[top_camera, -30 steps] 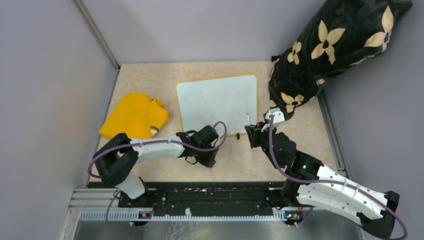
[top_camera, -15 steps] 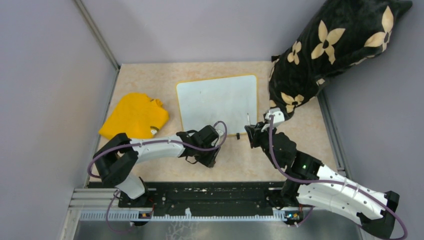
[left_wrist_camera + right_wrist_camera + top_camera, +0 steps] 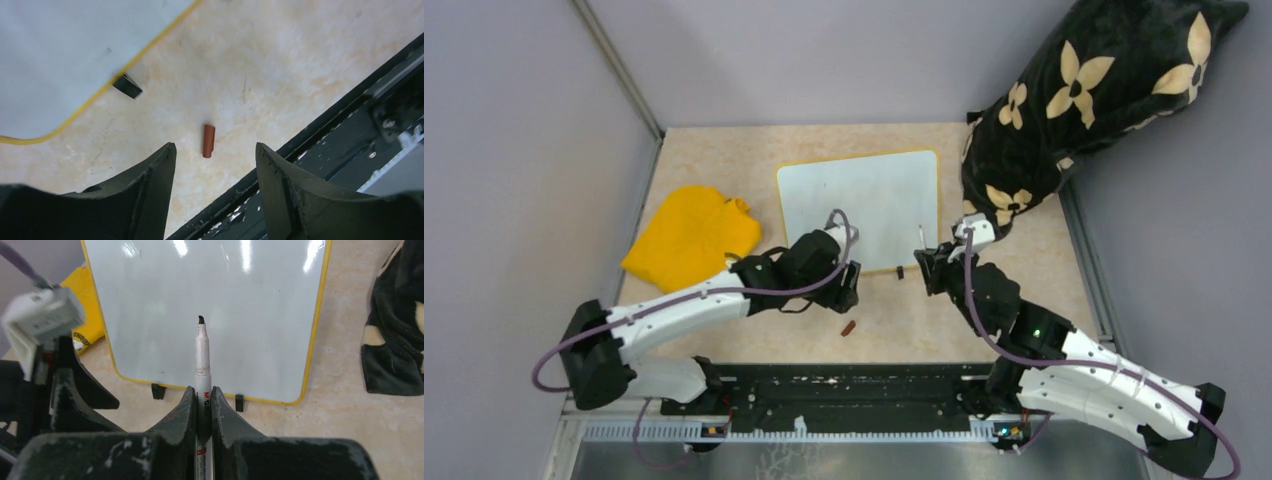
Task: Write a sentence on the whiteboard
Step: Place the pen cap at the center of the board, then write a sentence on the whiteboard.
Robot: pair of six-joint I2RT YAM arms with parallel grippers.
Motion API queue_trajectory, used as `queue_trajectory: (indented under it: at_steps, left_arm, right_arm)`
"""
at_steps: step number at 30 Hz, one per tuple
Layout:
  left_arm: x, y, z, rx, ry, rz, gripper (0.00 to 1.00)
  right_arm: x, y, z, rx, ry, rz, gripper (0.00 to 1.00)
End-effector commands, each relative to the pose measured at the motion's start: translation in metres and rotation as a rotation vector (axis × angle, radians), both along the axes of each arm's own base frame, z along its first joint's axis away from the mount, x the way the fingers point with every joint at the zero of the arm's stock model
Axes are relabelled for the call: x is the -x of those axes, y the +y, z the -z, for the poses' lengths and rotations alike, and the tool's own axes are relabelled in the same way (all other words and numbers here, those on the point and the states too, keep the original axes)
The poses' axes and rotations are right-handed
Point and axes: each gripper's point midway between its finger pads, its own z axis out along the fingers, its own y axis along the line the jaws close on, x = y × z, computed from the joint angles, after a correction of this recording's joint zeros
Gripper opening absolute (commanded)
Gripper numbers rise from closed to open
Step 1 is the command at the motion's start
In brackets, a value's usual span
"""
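The whiteboard (image 3: 859, 200) lies flat on the table and is blank; no handwriting shows on it. My right gripper (image 3: 927, 262) is shut on a white marker (image 3: 202, 355) just off the board's near right corner. The marker's uncapped dark tip points over the board (image 3: 210, 300). My left gripper (image 3: 849, 285) hangs open and empty at the board's near edge. In the left wrist view the gripper (image 3: 215, 146) is above a small red-brown marker cap (image 3: 208, 140) lying on the table. The cap (image 3: 848, 328) lies in front of the board.
A yellow cloth (image 3: 692, 230) lies left of the board. A black flowered pillow (image 3: 1084, 100) leans at the back right, close to the board's right edge. A black board foot (image 3: 127, 86) and the black base rail (image 3: 350, 115) show in the left wrist view.
My left arm has lifted its gripper, which is still near the board's near edge. The red-brown cap now lies uncovered on the table. The right arm has not moved.
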Motion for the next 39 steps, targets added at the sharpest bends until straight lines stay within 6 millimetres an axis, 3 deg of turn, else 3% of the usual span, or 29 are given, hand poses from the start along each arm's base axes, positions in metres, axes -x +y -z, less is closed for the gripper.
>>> queue_trajectory:
  at_steps: [1, 7, 11, 14, 22, 26, 33, 39]
  left_arm:
    - [-0.028, 0.009, -0.081, 0.129, -0.22, -0.129, 0.68]
    - [-0.038, 0.02, -0.164, 0.436, -0.505, -0.165, 0.86]
    - [-0.023, 0.026, -0.219, 0.755, -0.673, -0.13, 0.93]
    - [-0.004, 0.031, -0.239, 0.909, -0.733, -0.069, 0.96]
    - [0.027, 0.008, -0.242, 0.921, -0.653, 0.155, 0.99]
    - [0.036, 0.003, -0.245, 0.968, -0.616, 0.239, 0.99]
    - [0.024, 0.012, -0.249, 1.105, -0.508, 0.302, 0.99]
    - [0.034, 0.008, -0.25, 1.148, -0.448, 0.411, 0.99]
  right_arm:
    - [0.002, 0.004, -0.047, -0.061, -0.071, -0.039, 0.0]
    - [0.01, 0.029, -0.068, -0.087, -0.102, -0.172, 0.0]
    - [0.023, 0.056, -0.084, -0.125, -0.126, -0.324, 0.0]
    - [0.034, 0.075, -0.091, -0.137, -0.132, -0.435, 0.0]
    - [0.05, 0.106, -0.112, -0.171, -0.151, -0.604, 0.0]
    - [0.049, 0.106, -0.113, -0.173, -0.158, -0.602, 0.0]
    - [0.04, 0.093, -0.111, -0.163, -0.167, -0.521, 0.0]
    - [0.048, 0.096, -0.114, -0.164, -0.167, -0.571, 0.0]
